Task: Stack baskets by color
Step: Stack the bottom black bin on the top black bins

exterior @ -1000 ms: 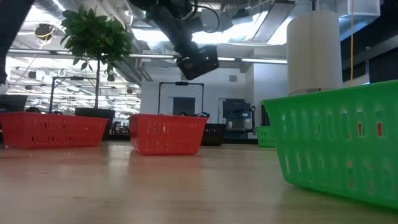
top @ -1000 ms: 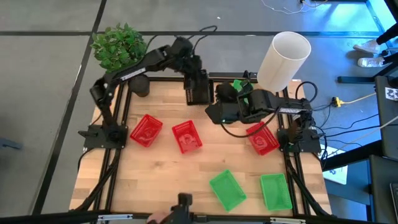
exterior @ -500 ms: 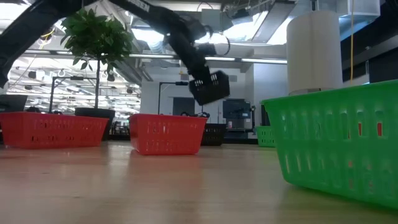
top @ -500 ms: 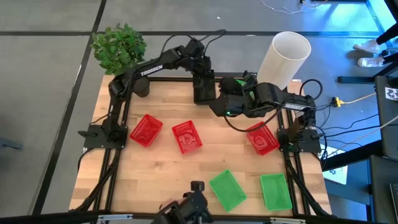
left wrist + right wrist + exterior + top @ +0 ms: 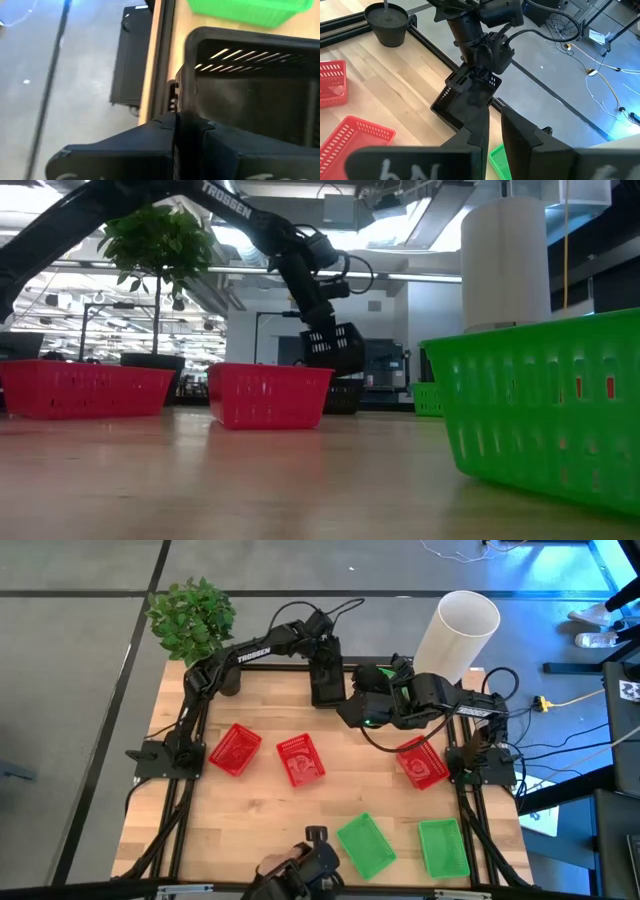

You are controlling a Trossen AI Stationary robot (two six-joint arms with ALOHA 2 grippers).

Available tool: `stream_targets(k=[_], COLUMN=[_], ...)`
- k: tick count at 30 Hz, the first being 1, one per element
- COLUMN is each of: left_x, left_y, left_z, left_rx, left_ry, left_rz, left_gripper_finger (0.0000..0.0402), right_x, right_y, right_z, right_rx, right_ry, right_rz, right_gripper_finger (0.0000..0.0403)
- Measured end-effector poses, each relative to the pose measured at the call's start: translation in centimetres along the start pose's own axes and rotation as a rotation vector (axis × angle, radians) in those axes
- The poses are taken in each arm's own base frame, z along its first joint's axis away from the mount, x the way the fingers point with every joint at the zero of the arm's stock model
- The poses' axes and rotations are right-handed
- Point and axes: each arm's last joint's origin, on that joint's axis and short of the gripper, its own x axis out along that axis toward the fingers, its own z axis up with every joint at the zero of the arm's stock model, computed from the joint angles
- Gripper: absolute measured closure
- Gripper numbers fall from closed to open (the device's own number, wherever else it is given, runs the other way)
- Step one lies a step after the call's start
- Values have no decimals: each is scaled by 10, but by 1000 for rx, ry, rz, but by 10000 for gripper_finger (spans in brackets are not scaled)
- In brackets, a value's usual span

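Note:
My left gripper point(image 5: 325, 662) reaches to the table's far edge and is shut on a black basket point(image 5: 327, 688). That basket hangs tilted point(image 5: 336, 346) just above another black basket point(image 5: 348, 393), which stands on the table. My right gripper point(image 5: 348, 714) hovers close to the right of it, its fingers point(image 5: 475, 131) a narrow gap apart with nothing between them. Under the right arm, a green basket point(image 5: 250, 10) rests on its base. Three red baskets point(image 5: 235, 748) point(image 5: 300, 760) point(image 5: 422, 762) and two green ones point(image 5: 365, 845) point(image 5: 443, 847) stand apart on the wood. My left gripper pinches the black basket's end wall at its rim point(image 5: 181, 97), one finger inside the basket and one outside. The fingers slant down from above. The basket hangs tilted below them point(image 5: 467, 95), its low end close over the basket on the table.
A black plant pot point(image 5: 228, 680) with a green plant point(image 5: 190, 615) stands at the far left corner. A large white cylinder point(image 5: 458, 632) is at the far right. The dark frame rail point(image 5: 520, 75) runs along the far edge. Bare wood lies at the near left.
My left gripper has come down and a little toward the table's right edge, still shut on the black basket. The basket has sunk from high above the table to just over the black basket standing there, and stays tilted.

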Motion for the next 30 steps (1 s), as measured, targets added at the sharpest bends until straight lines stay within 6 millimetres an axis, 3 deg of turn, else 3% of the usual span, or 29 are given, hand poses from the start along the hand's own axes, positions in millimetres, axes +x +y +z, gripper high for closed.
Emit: stream_targets(k=[5,13,21,30], left_x=[0,0,-2,-61], left_y=[-1,-1,-5,-8], left_z=[0,-2,1,18], left_rx=[54,54,47,-21], left_ry=[7,47,64,-35], left_rz=[6,31,48,-42], left_gripper_finger=[399,360,394,401], right_x=[0,0,0,0], right_y=[0,0,0,5], right_z=[0,0,0,5], right_rx=[-2,-3,-2,32], right_ry=[0,0,0,-21], right_rz=[0,0,0,53], right_gripper_finger=[352,352,352,352])
